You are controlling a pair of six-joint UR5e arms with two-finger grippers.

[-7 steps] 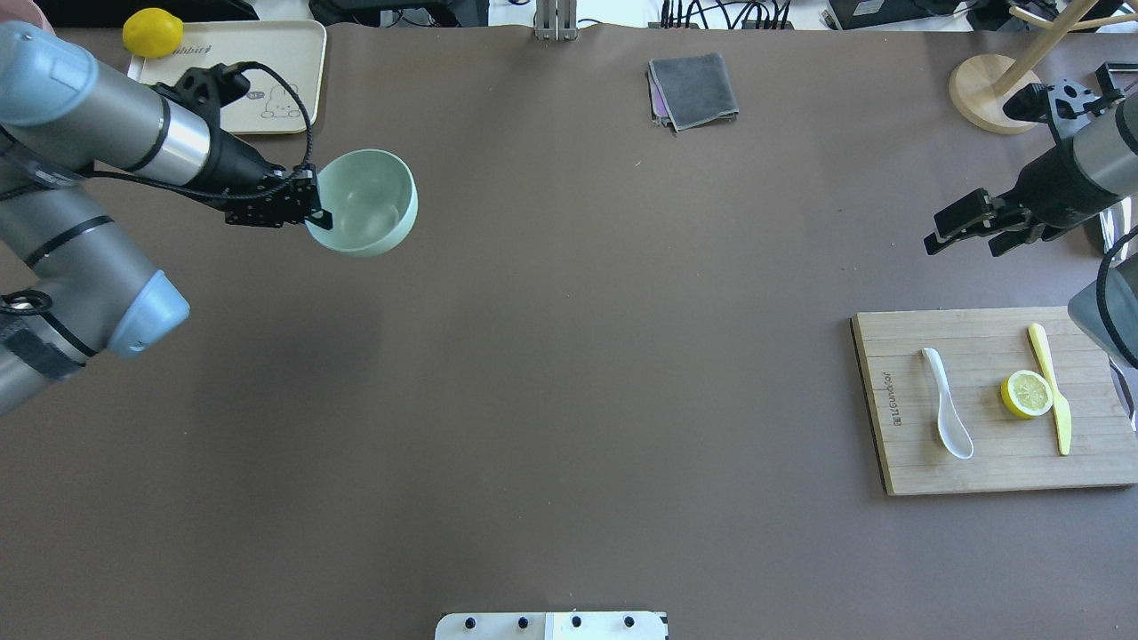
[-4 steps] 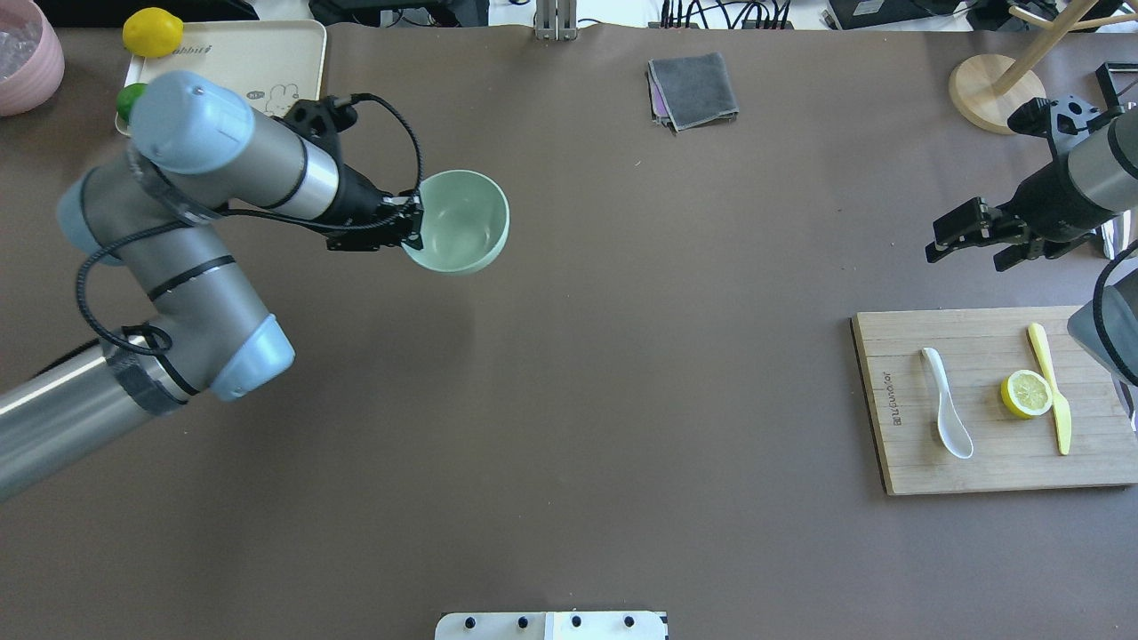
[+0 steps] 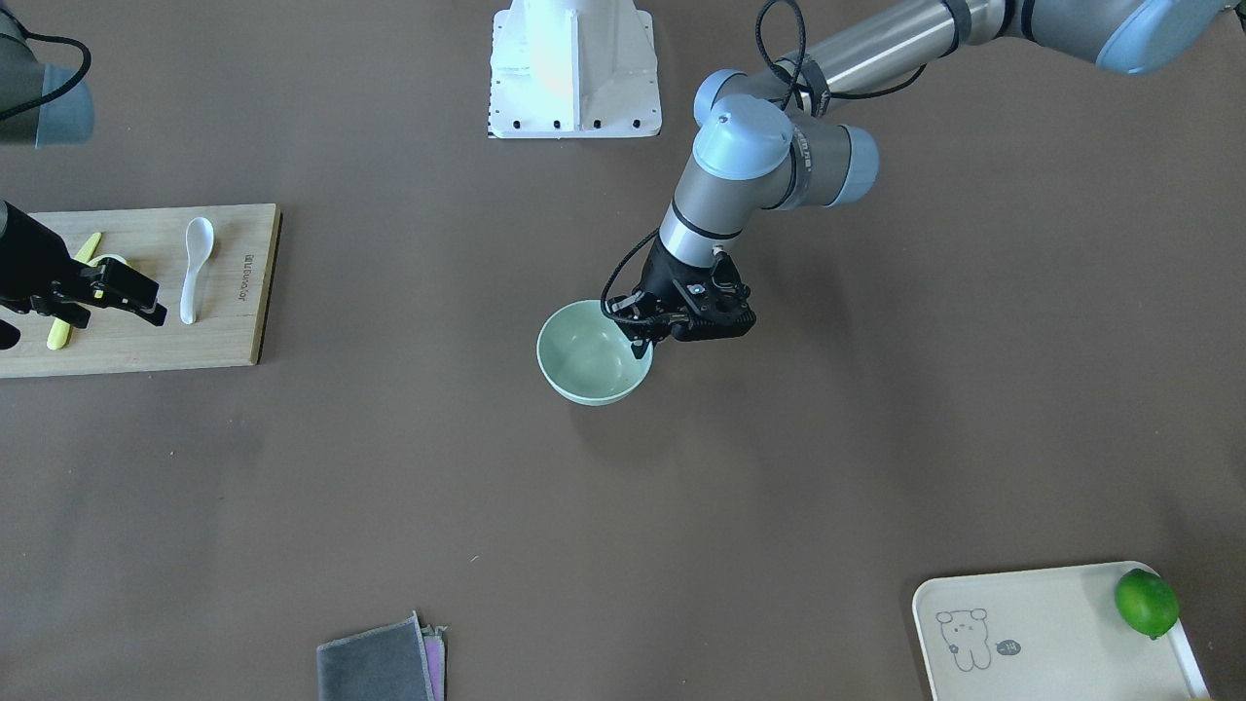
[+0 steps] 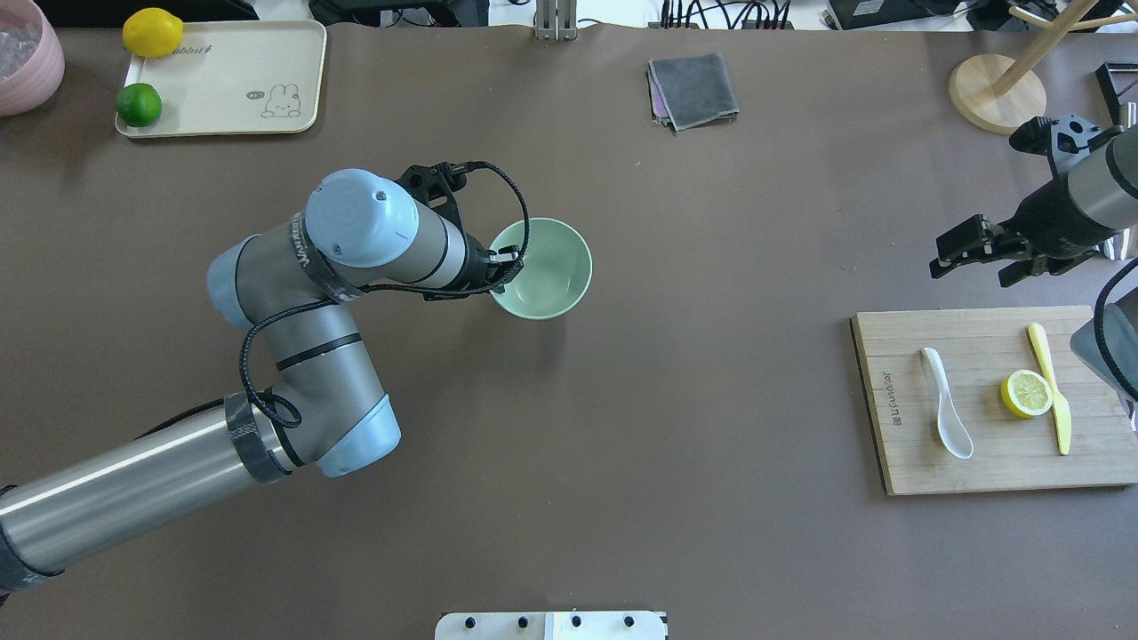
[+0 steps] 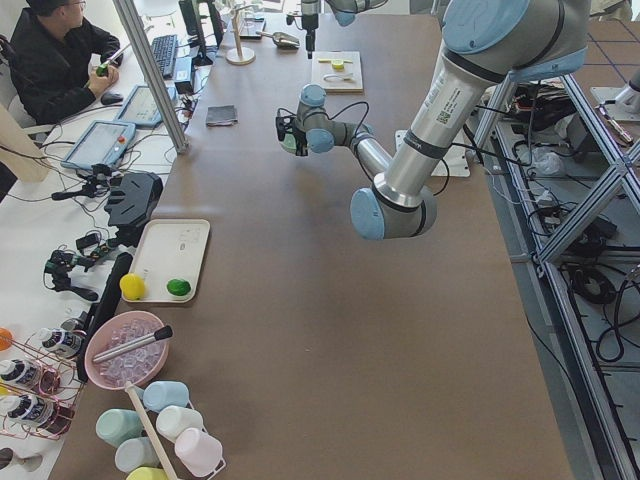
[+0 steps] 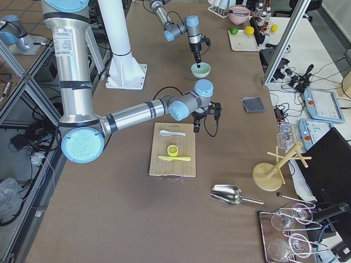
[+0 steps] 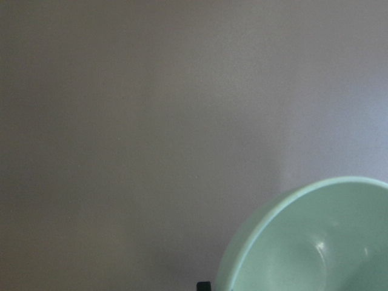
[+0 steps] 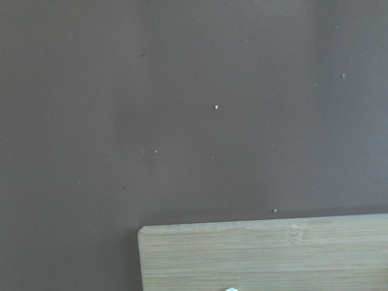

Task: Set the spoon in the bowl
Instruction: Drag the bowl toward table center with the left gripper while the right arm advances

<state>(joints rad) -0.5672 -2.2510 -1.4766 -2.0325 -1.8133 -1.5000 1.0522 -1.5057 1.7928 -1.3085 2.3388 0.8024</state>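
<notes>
The pale mint-green bowl [image 4: 547, 267] is at the table's middle, upright and empty. My left gripper [image 4: 507, 265] is shut on its left rim. The same grip shows in the front view, with the left gripper [image 3: 644, 336] on the bowl [image 3: 589, 358]. I cannot tell whether the bowl touches the table. The bowl's rim fills the lower right of the left wrist view [image 7: 315, 242]. The white spoon [image 4: 945, 414] lies on the wooden cutting board [image 4: 898, 444] at the right. My right gripper [image 4: 971, 260] is open and empty, hovering above the table just beyond the board's far edge.
A lemon slice [image 4: 1027, 394] and a yellow plastic knife [image 4: 1053, 391] lie on the board beside the spoon. A cream tray [image 4: 222, 80] with a lemon [image 4: 153, 32] and a lime [image 4: 140, 104] stands far left. A grey cloth [image 4: 693, 89] and a wooden stand [image 4: 996, 93] are at the back.
My left arm has carried the bowl rightward and nearer the robot, from beside the tray to the table's middle. The right gripper has shifted only slightly.
</notes>
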